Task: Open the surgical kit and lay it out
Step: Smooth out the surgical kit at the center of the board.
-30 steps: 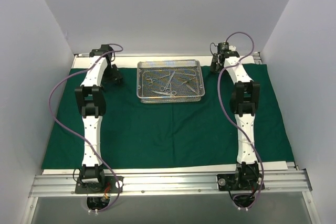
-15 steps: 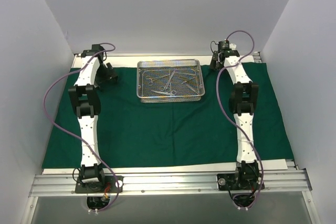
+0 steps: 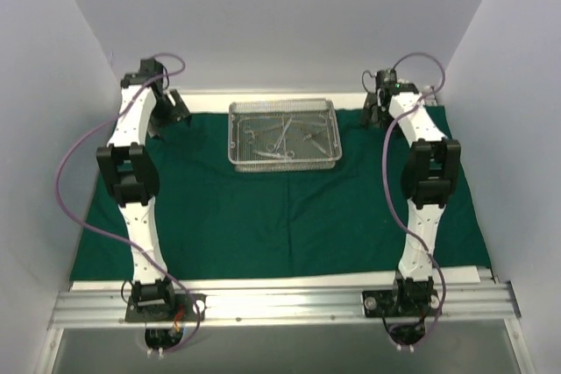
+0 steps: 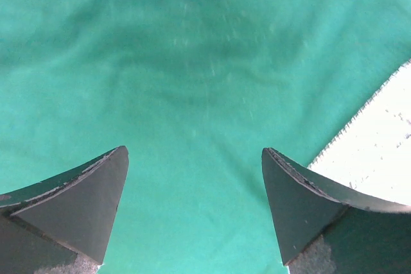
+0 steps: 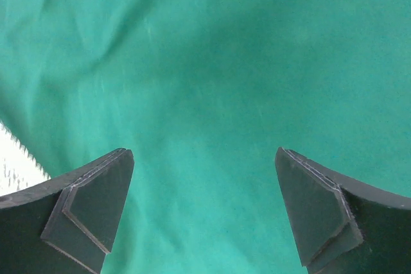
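- The left gripper (image 4: 192, 152) is spread wide. Its two dark fingers stand well apart with nothing between them.
- It hangs over the far left corner of the dark green cloth (image 3: 280, 216). Directly below it the cloth is bare and softly rippled.
- Just to the right of its fingers in the wrist view, the cloth's zigzag-cut edge meets the white tabletop (image 4: 379, 139).
- The right gripper (image 5: 205, 152) is also wide open and holds nothing. It is over the far right corner of the same cloth.
- Below the right gripper there is only green fabric. A sliver of white tabletop shows past the zigzag edge, left of its fingers.
- The wire-mesh tray (image 3: 282, 166) sits on the cloth between the two grippers, apart from both and somewhat closer to the right one.
- The steel instruments (image 3: 280, 136) lie inside the tray, crossing one another. A few ring handles show, but the pieces are too small to tell apart.
- From the grippers, the cloth runs back flat toward the arm bases.
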